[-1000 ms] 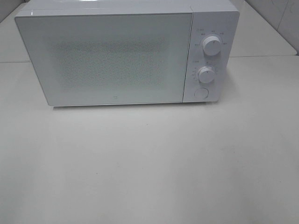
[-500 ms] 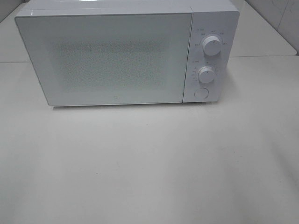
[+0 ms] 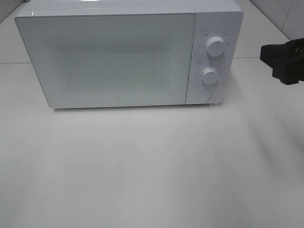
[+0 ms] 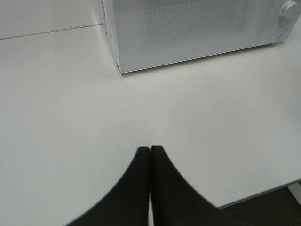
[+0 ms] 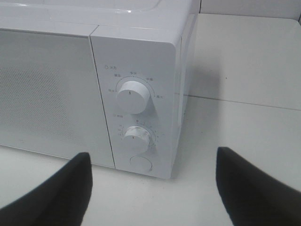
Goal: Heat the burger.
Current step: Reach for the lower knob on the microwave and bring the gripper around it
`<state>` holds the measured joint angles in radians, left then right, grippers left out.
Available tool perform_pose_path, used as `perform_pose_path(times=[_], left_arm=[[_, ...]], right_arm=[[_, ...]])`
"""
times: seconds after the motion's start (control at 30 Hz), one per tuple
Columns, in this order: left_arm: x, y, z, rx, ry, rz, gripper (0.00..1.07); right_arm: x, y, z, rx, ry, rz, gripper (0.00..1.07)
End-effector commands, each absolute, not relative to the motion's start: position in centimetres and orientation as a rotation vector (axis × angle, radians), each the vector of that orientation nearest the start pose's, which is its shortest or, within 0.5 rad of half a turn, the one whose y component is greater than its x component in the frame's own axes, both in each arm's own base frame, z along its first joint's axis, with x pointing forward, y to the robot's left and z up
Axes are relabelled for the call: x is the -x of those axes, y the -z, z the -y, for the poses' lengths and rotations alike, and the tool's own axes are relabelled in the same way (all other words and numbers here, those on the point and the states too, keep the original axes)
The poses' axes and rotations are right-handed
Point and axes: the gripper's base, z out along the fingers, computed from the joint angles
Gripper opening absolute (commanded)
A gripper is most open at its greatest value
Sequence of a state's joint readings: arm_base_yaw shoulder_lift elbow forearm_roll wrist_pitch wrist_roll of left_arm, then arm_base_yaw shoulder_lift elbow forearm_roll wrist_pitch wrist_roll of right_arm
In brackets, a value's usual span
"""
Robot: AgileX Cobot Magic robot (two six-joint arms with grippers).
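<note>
The microwave [image 3: 118, 57] is sitting on the table [image 3: 152, 166], back toward 12 o'clock. Its control panel [image 3: 219, 26] is taking the 3 o'clock side of the door [image 3: 114, 90]. The upper knob [image 3: 215, 47] is sitting right above the lower knob [image 3: 209, 75], with the button [image 3: 204, 95] under both. The right gripper [image 3: 279, 64] is hanging out at 3 o'clock of the panel, near but apart.

Burger can't be made out in any view. Microwave [image 3: 118, 57], white and box-shaped, is set upright twd back of table [image 3: 152, 166], front turned to the high cam. Door [image 3: 109, 61] is shut flush; its window is pale & speckled, and nothing can be told behind it. Ctrl panel is placed right of door: upper knob [image 3: 215, 47], lower knob [image 3: 209, 75] below it, round button [image 3: 204, 95] at btm.
</note>
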<state>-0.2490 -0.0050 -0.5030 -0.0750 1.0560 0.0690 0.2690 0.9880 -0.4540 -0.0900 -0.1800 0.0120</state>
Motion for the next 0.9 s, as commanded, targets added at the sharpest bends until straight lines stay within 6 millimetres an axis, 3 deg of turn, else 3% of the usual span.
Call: perform_pose_path(times=[0.03,0.37,0.53,0.9], left_arm=[[0.9,-27.9,0.4,-0.311,0.214,-1.978,0.00],[0.9,-27.9,0.4,-0.311,0.214,-1.978,0.00],[0.9,-27.9,0.4,-0.311,0.214,-1.978,0.00],[0.9,-27.9,0.4,-0.311,0.214,-1.978,0.00]], right_arm=[[-20.2,-26.3,-5.7,0.338,-0.145,-1.786,0.69],[-23.1,-23.7,-6.7,0.339,-0.168,-1.776,0.69],[-25.0,-20.9,-7.3,0.343,-0.185,-1.780,0.69],[-26.4,-17.9,-8.1,0.331,-0.208,-1.789,0.69]])
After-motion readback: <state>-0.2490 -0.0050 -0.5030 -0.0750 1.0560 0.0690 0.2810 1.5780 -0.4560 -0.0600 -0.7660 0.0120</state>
